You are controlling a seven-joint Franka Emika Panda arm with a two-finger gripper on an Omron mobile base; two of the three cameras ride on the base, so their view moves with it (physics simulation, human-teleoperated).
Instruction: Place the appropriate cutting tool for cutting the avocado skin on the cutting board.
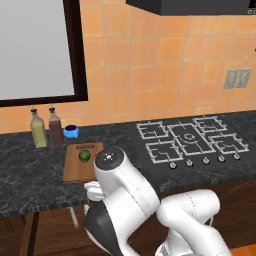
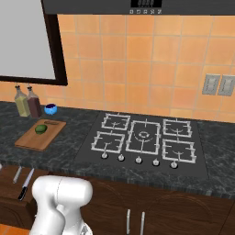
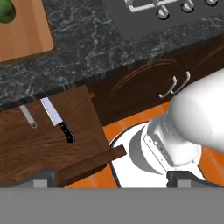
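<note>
Base views flank the arm, sharing stove (image 1: 189, 139) (hand view downward)

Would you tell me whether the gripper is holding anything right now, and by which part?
Nothing is held: the gripper is open, and the knife lies untouched in the open drawer.

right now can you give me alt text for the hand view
An open wooden drawer below the dark stone counter holds the knife beside a small grey peeler. On the counter above, the cutting board carries the avocado near its middle.
</note>
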